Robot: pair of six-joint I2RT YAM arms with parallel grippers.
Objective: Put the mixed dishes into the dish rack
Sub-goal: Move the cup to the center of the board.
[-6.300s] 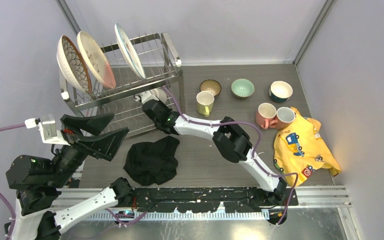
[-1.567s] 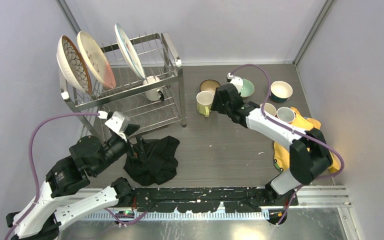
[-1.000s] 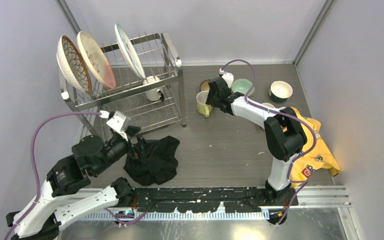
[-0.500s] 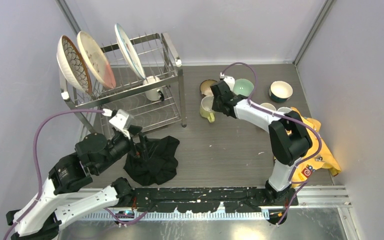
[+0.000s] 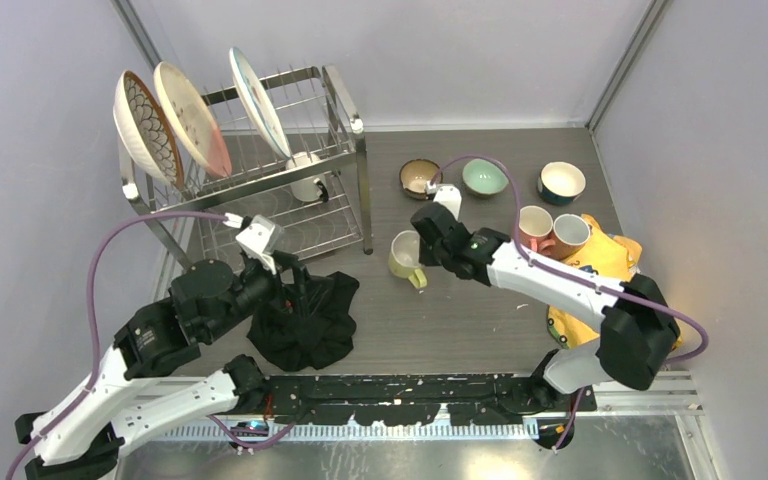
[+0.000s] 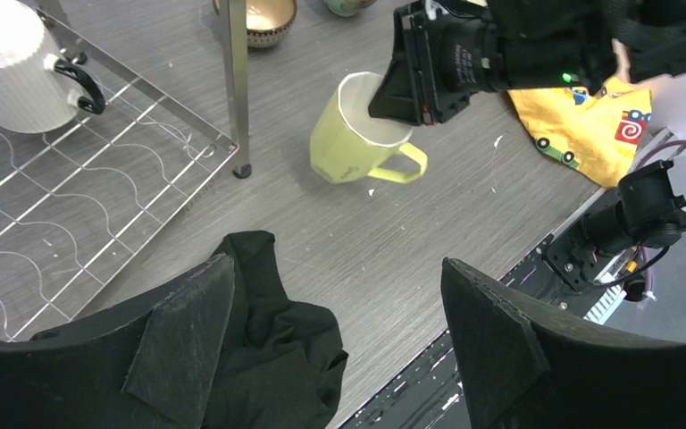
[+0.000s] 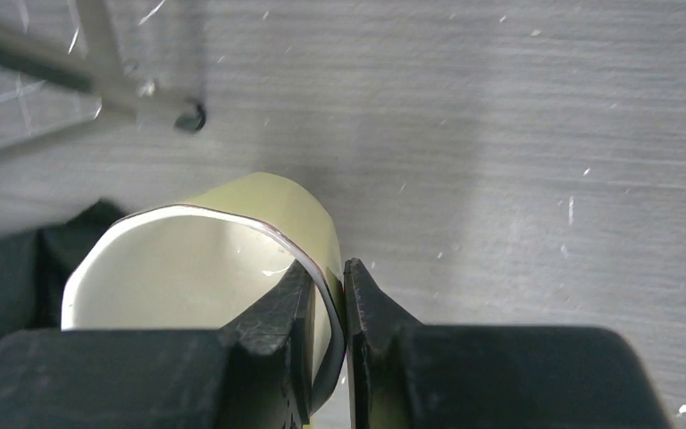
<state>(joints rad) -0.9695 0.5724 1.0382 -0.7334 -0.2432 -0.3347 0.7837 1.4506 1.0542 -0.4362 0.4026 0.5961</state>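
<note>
The yellow mug (image 5: pixel 403 257) (image 6: pixel 354 141) (image 7: pixel 204 255) hangs tilted over the table's middle, handle toward the arms. My right gripper (image 5: pixel 422 240) (image 7: pixel 326 270) is shut on its rim, one finger inside and one outside. The dish rack (image 5: pixel 346 97) (image 6: pixel 235 89) stands at the back left with three plates (image 5: pixel 192 118) upright on its top tier and a white mug (image 5: pixel 307 176) (image 6: pixel 9 63) on the lower tier. My left gripper (image 5: pixel 295 285) (image 6: pixel 335 266) is open above the black cloth (image 5: pixel 305 320) (image 6: pixel 259 349), holding nothing.
A brown bowl (image 5: pixel 420 177), a mint-green bowl (image 5: pixel 484 177) and a blue bowl (image 5: pixel 561 182) sit at the back. Two pinkish mugs (image 5: pixel 533 228) stand beside the yellow cloth (image 5: pixel 610 290) (image 6: pixel 589 125) at the right. Walls close in on both sides.
My right gripper closed on the yellow mug's rim and carried it toward the near side, away from the bowls. The left arm shifted slightly right over the black cloth.
</note>
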